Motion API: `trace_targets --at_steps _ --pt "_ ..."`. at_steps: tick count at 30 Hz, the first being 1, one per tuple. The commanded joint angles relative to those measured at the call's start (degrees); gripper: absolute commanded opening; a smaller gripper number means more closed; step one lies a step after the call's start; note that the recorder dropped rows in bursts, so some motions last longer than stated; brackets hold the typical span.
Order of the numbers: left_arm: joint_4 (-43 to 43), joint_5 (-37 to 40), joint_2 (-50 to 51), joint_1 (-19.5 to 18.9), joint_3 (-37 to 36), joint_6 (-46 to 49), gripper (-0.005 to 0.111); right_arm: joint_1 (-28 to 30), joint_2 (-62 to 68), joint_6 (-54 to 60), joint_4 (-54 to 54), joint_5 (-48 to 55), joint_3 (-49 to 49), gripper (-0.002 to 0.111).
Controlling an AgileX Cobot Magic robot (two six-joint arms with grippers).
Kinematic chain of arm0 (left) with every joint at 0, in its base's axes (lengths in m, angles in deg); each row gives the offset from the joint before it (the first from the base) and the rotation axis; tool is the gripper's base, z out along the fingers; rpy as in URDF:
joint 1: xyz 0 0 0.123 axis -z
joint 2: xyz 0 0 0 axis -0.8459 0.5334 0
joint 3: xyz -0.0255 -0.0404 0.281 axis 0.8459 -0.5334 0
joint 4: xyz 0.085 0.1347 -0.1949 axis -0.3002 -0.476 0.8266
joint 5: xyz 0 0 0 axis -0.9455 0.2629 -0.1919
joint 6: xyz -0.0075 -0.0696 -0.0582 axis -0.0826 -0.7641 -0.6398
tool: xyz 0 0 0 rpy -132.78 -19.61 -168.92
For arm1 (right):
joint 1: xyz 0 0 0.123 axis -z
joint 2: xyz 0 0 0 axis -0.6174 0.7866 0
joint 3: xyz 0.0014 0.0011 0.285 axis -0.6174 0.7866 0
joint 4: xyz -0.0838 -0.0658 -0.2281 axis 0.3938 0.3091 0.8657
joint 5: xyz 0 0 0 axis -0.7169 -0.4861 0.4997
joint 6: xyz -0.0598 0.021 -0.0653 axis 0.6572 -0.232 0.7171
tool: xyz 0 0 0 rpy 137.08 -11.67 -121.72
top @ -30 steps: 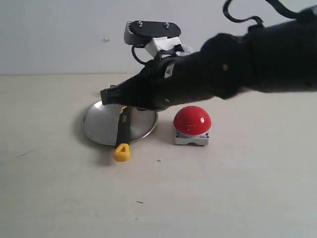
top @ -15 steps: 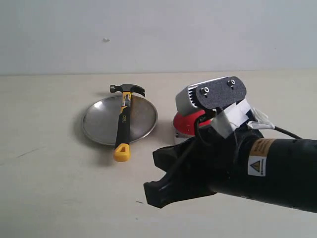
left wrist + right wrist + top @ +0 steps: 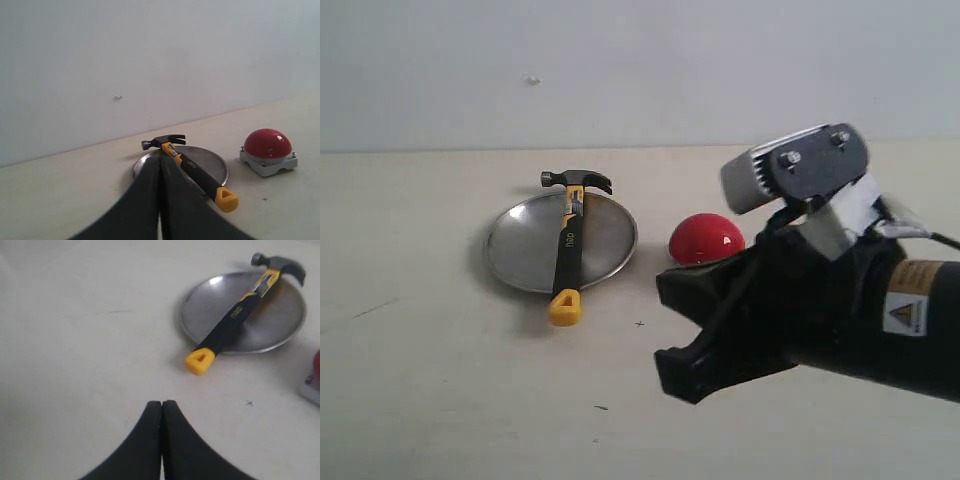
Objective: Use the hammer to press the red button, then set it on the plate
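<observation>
Beige tabletop (image 3: 440, 380): left claw (image 3: 160, 164) and right claw (image 3: 161, 407) clenched, empty.
Black-and-yellow claw hammer (image 3: 569, 250) lies across round silver metal plate (image 3: 520, 250) ahead of each claw; glossy red dome button (image 3: 705, 240) beside plate.

- A cream-coloured matte tabletop (image 3: 440, 400) is filling the lower part of the exterior view.
- A plain pale grey wall (image 3: 720, 60) is rising behind it.
- A tiny dark speck (image 3: 532, 80) is sitting on the wall.
- A small dark cross mark (image 3: 639, 323) and a short dark fleck (image 3: 603, 407) are lying apart on the tabletop.
- A thin faint scratch (image 3: 370, 308) is running near its left side.
</observation>
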State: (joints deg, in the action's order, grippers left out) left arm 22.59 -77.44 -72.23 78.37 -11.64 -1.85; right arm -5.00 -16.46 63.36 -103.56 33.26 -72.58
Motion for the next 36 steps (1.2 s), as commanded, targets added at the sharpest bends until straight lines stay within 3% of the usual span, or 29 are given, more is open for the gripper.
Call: trace_targets --at_steps 1,6,14,20,25,36 --pt "0.1 0.1 -0.3 -0.1 -0.2 -0.1 0.0 6.4 -8.0 3.7 0.4 -0.1 2.6 0.0" --pt "0.1 0.1 -0.3 -0.1 -0.2 -0.1 0.0 15.5 -17.8 3.7 0.4 0.0 7.6 0.0" --pt "0.1 0.1 -0.3 -0.1 -0.2 -0.2 0.0 36.7 -35.9 2.1 -1.1 3.4 19.0 0.0" --pt "0.1 0.1 -0.3 -0.1 -0.2 -0.2 0.0 48.1 -47.5 3.0 -0.9 3.5 26.1 0.0" --pt "0.1 0.1 -0.3 -0.1 -0.2 -0.1 0.0 53.2 -53.4 6.9 -0.3 3.4 28.9 0.0" --pt "0.1 0.1 -0.3 -0.1 -0.2 -0.1 0.0 53.6 -59.3 17.2 0.6 10.1 29.2 0.0"
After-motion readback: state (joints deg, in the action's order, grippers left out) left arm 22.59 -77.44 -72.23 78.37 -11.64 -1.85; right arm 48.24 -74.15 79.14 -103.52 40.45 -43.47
